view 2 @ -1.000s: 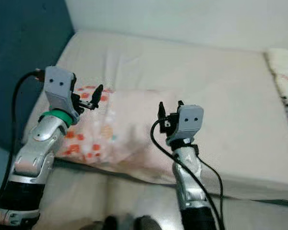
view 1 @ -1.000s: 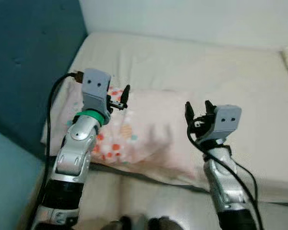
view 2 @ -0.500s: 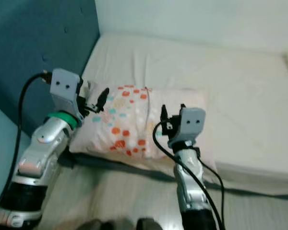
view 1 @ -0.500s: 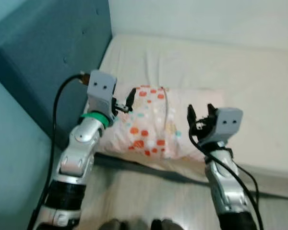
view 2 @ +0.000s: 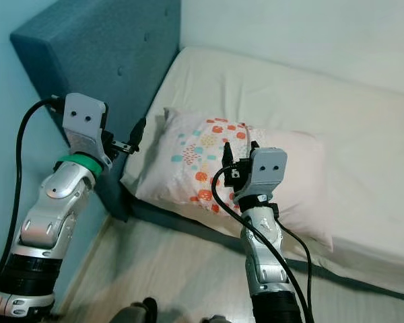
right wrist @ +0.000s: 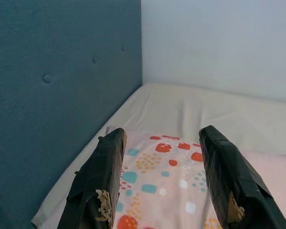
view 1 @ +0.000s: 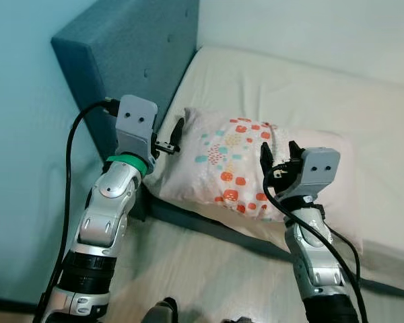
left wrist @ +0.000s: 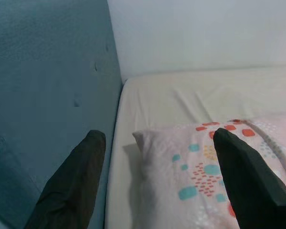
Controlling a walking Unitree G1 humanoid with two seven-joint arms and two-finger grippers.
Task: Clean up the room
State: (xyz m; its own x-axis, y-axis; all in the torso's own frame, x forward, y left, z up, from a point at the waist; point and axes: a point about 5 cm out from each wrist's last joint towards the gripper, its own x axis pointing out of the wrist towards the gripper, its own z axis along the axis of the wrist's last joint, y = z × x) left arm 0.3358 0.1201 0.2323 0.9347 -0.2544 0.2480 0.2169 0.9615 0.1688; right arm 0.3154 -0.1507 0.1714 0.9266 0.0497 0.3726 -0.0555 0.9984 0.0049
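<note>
A pink pillow (view 1: 229, 158) with orange and teal spots lies on the cream mattress (view 1: 310, 87), near its front edge and close to the teal headboard (view 1: 128, 60). My left gripper (view 1: 170, 140) is open and empty, held in the air over the pillow's headboard-side corner. In the left wrist view its fingers (left wrist: 76, 181) frame the pillow's corner (left wrist: 190, 162) and the headboard (left wrist: 47, 86). My right gripper (view 1: 277, 156) is also open and empty, raised above the pillow's front middle. The right wrist view looks between its fingers (right wrist: 100, 181) onto the spotted pillow (right wrist: 162, 176).
The upholstered headboard stands at the bed's left end, against a light teal wall (view 1: 20, 134). A white wall (view 1: 310, 20) runs behind the bed. Pale wooden floor (view 1: 202, 269) lies between me and the bed's dark base edge (view 1: 209, 225).
The whole picture has shifted: the camera turned left, so the headboard, side wall and floor now show more. Both grippers stay open and empty in the same raised pose.
</note>
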